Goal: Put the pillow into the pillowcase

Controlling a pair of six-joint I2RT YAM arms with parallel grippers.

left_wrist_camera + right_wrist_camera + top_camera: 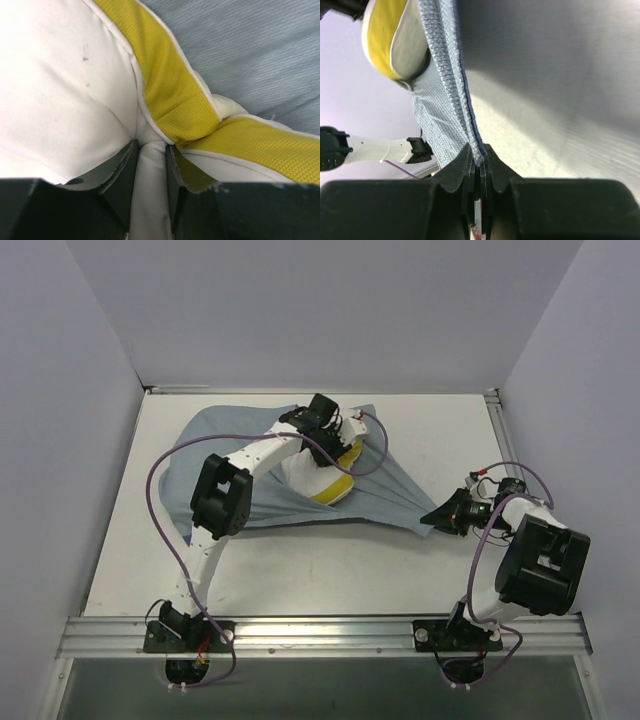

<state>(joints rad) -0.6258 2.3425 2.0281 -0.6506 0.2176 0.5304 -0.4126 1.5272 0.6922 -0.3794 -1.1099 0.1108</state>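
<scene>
The pillow (330,480), white with a yellow band, lies in the open mouth of the pale grey-blue pillowcase (225,440) at the table's middle back. My left gripper (335,440) is shut on a fold of the pillow's white cloth (150,190) beside the yellow band (170,95). My right gripper (440,515) is shut on the pillowcase's right corner (475,145) and holds it stretched to the right. The yellow band also shows in the right wrist view (385,35).
The white table (330,570) is walled at the left, back and right. A metal rail (320,630) with both arm bases runs along the near edge. Purple cables loop off both arms.
</scene>
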